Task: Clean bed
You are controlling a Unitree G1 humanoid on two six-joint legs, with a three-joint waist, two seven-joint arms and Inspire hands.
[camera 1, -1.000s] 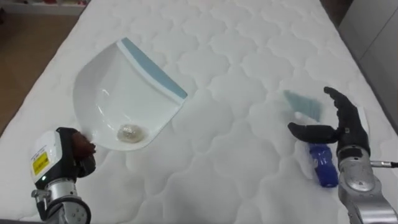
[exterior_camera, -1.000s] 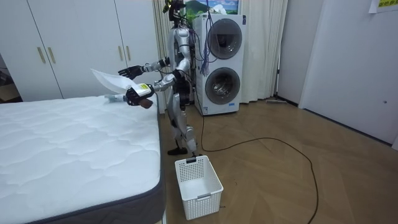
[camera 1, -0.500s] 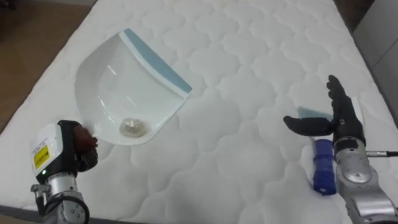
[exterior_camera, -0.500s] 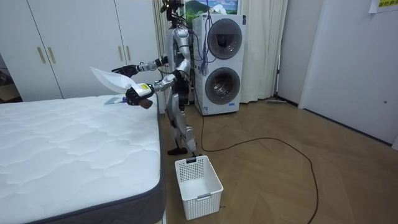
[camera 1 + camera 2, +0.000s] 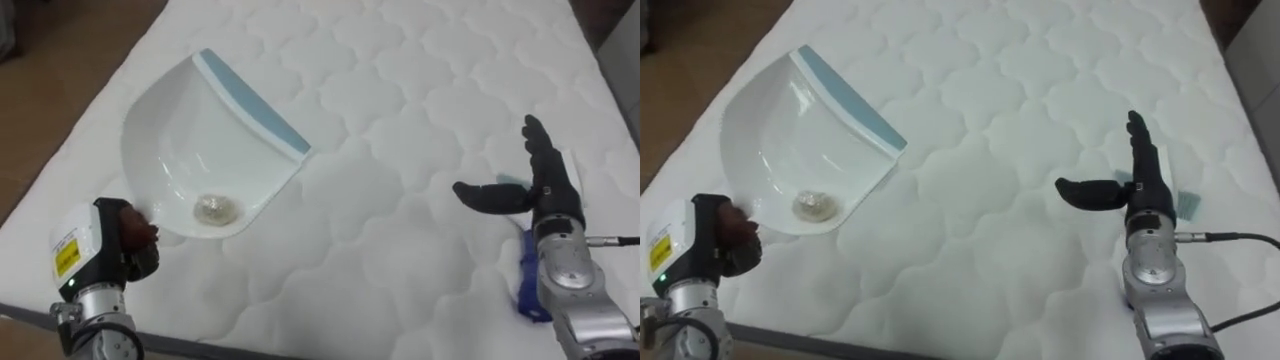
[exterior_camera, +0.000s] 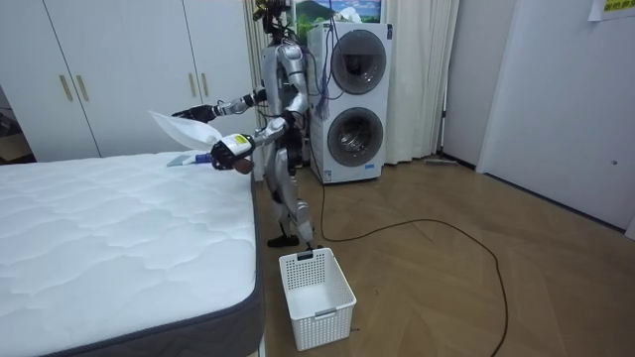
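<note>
dustpan (image 5: 200, 150) gripped in left hand (image 5: 100, 255), right hand (image 5: 545, 195) free over the bed (image 5: 400, 110)
left fingers clenched on the pan's handle at 8 o'clock; pan looks light, stiff, slick, so keep it level or the crumb (image 5: 213, 207) slides out. right fingers released at 4 o'clock; blue tool (image 5: 527, 287) lies by that wrist, best taken by its shaft.

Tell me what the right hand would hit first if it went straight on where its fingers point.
Probably nothing: the open right hand points away from the robot across the white mattress, and that stretch looks bare. Its height is hard to judge, so it might graze the quilting.
</note>
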